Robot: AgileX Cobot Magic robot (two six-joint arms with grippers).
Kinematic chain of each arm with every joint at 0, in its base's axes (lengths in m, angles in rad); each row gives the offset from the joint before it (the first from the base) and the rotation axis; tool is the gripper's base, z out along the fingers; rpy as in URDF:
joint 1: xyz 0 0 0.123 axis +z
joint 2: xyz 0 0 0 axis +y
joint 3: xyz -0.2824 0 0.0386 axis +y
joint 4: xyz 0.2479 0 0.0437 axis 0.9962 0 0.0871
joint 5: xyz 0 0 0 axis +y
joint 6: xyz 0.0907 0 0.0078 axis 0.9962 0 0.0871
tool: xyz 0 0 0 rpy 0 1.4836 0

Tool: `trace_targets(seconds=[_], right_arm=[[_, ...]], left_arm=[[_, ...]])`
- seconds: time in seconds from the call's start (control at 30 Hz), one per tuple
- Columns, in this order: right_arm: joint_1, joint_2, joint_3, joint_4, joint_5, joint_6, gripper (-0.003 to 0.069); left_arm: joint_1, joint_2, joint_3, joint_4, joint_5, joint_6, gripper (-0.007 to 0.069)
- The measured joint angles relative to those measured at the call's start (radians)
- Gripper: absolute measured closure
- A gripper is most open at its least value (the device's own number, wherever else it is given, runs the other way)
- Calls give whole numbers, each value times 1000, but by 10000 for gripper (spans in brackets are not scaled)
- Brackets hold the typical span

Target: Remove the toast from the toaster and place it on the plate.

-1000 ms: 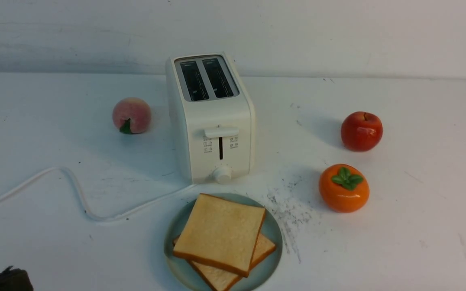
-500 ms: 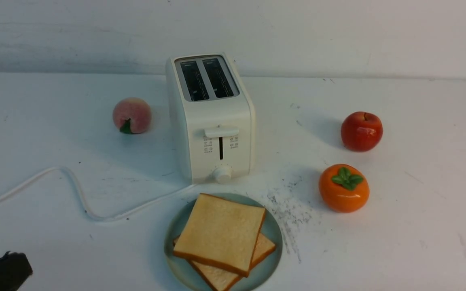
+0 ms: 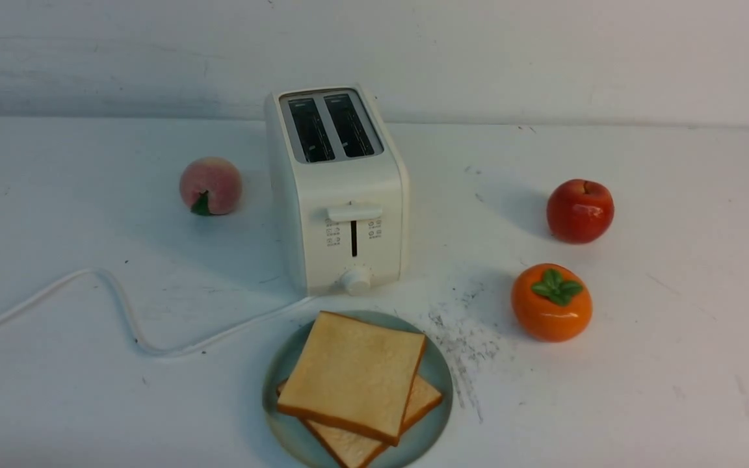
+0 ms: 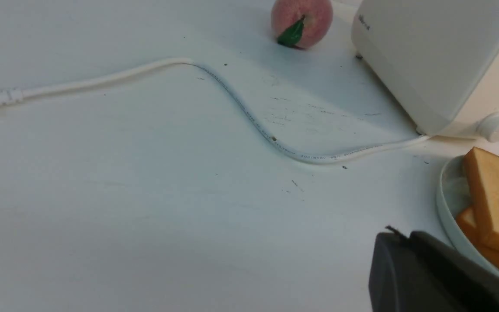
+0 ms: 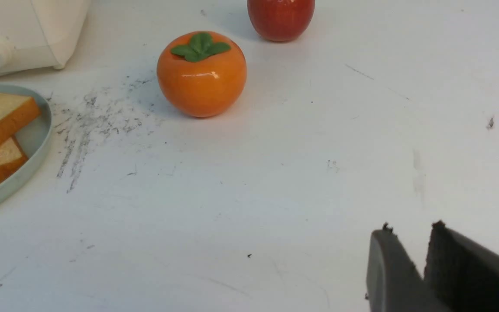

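The cream-white toaster [image 3: 339,214] stands at the middle back with both top slots dark and empty and its lever up. In front of it the pale blue-green plate [image 3: 436,367] holds two toast slices, one [image 3: 352,374] lying across the other [image 3: 355,448]. Neither gripper shows in the front view. In the left wrist view my left gripper [image 4: 405,236] is shut and empty, well above the table near the plate. In the right wrist view my right gripper [image 5: 410,227] is empty over bare table, its jaws part open with a small gap at the tips.
A peach [image 3: 210,186] lies left of the toaster. A red apple [image 3: 580,211] and an orange persimmon [image 3: 551,302] lie to the right. The white cord [image 3: 121,305] curves from the toaster across the left table. Grey scuffs [image 3: 465,338] mark the table by the plate.
The dark tip of my left gripper at the front view's lower left corner has drawn back out of that view. Toaster, plate and toast have not moved.
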Motion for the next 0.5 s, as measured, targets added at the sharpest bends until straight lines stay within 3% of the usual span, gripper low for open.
trace_targets(seconds=[0.27,0.5], right_arm=[[0,0,0,0,0,0,499],[0,0,0,0,0,0,493]], left_arm=[[0,-90,3,8,137,-27,603],[0,-94,3,8,165,-27,601]])
